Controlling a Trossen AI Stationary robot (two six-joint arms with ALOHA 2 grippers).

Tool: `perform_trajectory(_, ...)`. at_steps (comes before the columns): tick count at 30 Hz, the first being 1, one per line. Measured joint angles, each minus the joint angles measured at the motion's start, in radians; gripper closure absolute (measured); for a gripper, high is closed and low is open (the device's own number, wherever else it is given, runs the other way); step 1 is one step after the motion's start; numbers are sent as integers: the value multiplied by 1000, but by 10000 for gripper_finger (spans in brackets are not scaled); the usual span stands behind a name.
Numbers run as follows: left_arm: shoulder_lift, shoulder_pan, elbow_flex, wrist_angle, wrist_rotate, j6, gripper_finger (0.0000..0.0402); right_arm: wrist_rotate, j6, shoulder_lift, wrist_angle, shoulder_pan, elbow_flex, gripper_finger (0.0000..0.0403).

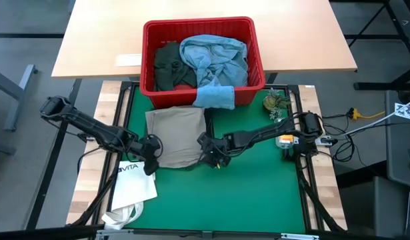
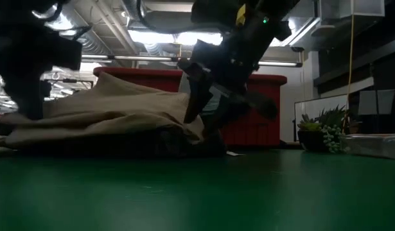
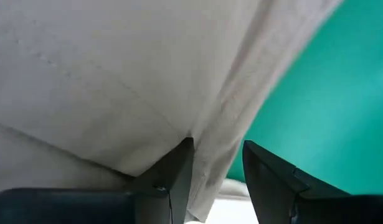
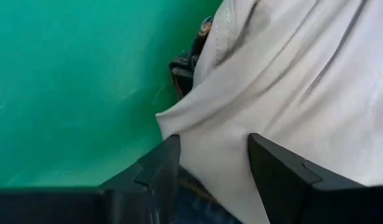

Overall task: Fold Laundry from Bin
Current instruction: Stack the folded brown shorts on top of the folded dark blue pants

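Khaki trousers (image 1: 175, 137) lie folded on the green mat (image 1: 258, 193), just in front of the red bin (image 1: 148, 53). A dark garment (image 4: 185, 68) peeks out from under their near right corner. My left gripper (image 1: 151, 152) is open at the trousers' near left corner. My right gripper (image 1: 211, 157) is open over their near right corner. In the bin lie a dark green piece (image 1: 168, 67) and light blue jeans (image 1: 215, 57). A small light blue cloth (image 1: 215, 98) hangs over the bin's front rim. My left gripper is open at the edge of the khaki trousers (image 3: 207, 171), its two fingers apart, slanting down from the table's left near side. The cloth spreads away from the fingers and rests on the table. How many layers it has, I cannot tell. My right gripper is open over the trousers' near right corner (image 4: 213, 158), its two fingers apart, slanting down from the table's right side. A fold of cloth fills the gap between them, and a strip of blue cloth (image 4: 200, 196) shows under it. The corner sits low over the mat.
A white tote bag (image 1: 135, 187) lies at the mat's near left, close to my left gripper. A small plant (image 1: 275, 103) and an orange-topped thing (image 1: 285, 141) stand at the right. The mat's near half shows bare green. The bin rests on the wooden table's near edge (image 1: 91, 73).
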Motion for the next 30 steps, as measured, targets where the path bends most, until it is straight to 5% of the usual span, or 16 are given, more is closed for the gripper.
perform_trajectory(9,-16,1,175,8,0,105,303,5,-1,-159,1,-1,-2,212)
perform_trajectory(12,-16,1,226,16,-112,177,312,51,-1,-176,52,-3,-2,212)
perform_trajectory(20,-17,25,262,17,-624,294,321,242,1,-155,200,-49,-2,212)
perform_trajectory(30,-14,221,171,18,-706,298,321,231,83,-79,302,-173,0,212)
